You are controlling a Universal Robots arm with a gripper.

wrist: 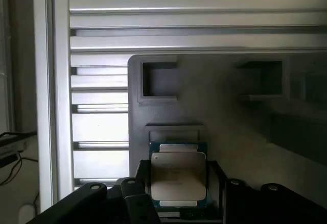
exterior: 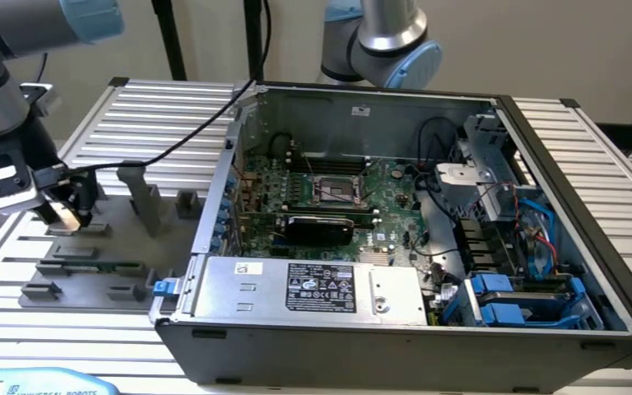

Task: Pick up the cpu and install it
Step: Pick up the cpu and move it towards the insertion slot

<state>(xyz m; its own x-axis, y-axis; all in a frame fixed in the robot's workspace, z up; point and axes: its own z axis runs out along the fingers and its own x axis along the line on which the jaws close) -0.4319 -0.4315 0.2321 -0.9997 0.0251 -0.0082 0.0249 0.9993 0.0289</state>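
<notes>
While the gripper (exterior: 63,216) pinches the cpu (wrist: 179,179) by two opposite edges, the chip sits low over the grey tray (wrist: 230,132) on the slatted table (wrist: 204,15); farther toward the exterior view's right stands the open computer case (exterior: 404,333).

The exterior view stands off the arm, raised and angled down across the slatted desk (exterior: 151,107) at middle range, with the open computer case (exterior: 327,350) central and the hand (exterior: 66,218) at the exterior view's left. The wrist view looks past the gripped cpu (wrist: 179,175), very close, onto the grey tray (wrist: 230,132). Both views share that tray and the desk slats beside it.
</notes>
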